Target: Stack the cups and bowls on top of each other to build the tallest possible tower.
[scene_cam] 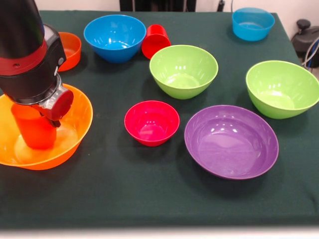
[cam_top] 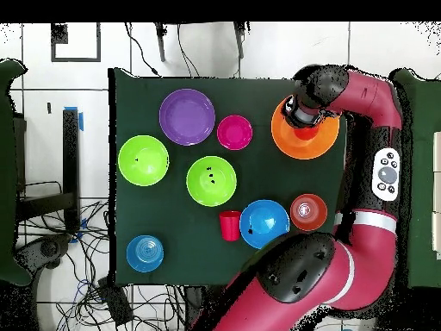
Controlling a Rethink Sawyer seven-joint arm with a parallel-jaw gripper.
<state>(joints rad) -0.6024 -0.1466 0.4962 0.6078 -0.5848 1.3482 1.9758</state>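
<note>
Orange cup [scene_cam: 34,130] stands in the big orange bowl [scene_cam: 75,130], left of frame, hand [scene_cam: 54,113] on its rim; clamped or not, cannot tell. Light, stiff, glossy plastic, likely slippery: grip the rim wall.

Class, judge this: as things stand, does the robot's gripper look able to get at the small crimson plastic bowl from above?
Probably yes. The small crimson plastic bowl sits open on the cloth, apart from its neighbours, nothing over it. The gripper is at the orange cup in the big orange bowl nearby.
</note>
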